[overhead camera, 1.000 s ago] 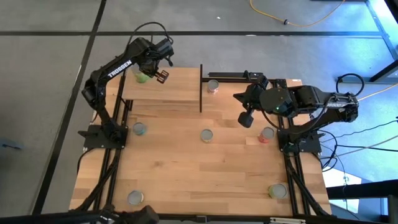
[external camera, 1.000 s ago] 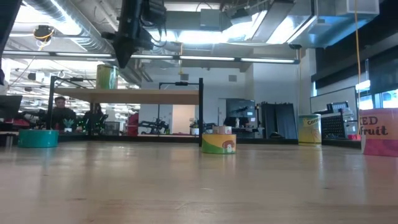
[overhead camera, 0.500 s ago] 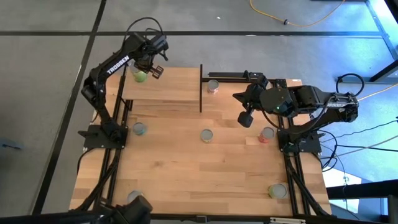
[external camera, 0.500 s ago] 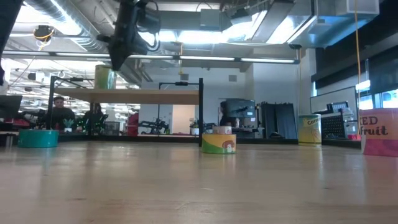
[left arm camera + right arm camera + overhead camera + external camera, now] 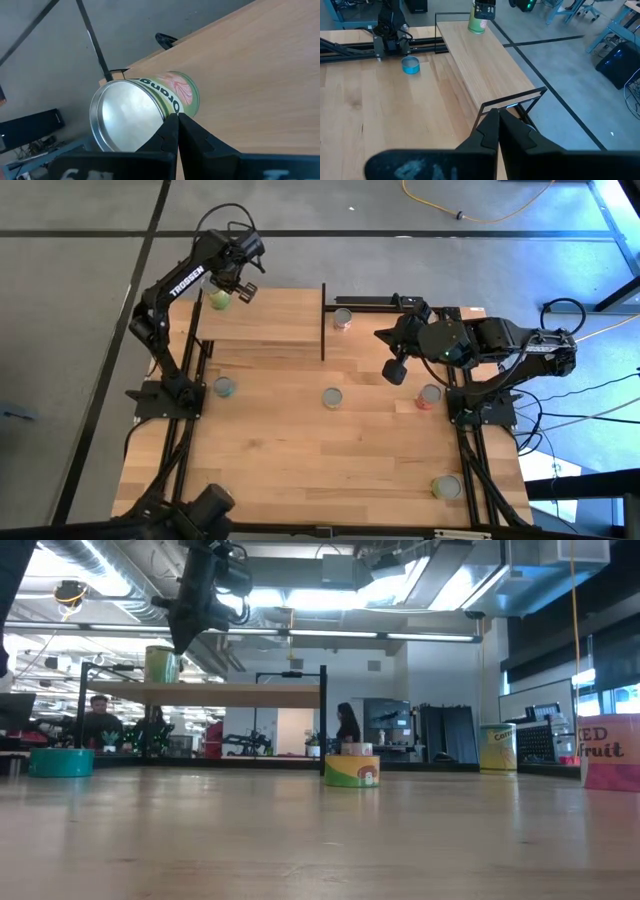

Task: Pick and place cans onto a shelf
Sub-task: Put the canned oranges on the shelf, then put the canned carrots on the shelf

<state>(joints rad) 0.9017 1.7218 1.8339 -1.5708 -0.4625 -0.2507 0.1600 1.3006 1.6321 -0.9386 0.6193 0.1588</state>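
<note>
Dark jointed left arm reaching forward to the far left corner, its black two-finger left tool (image 5: 236, 283) raised with fingers pressed together, dark right arm folded at the right side, right tool (image 5: 395, 372) pointing more sideways than down, fingers closed

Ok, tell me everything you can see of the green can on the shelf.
The green can is a small cylindrical tin with a plain silvery round top and a green label printed with dark lettering and an orange-pink picture. It stands upright on the shelf, at its far corner by the end away from the black upright panel. The left gripper hangs shut just above and beside it; whether it touches the can is unclear.
</note>
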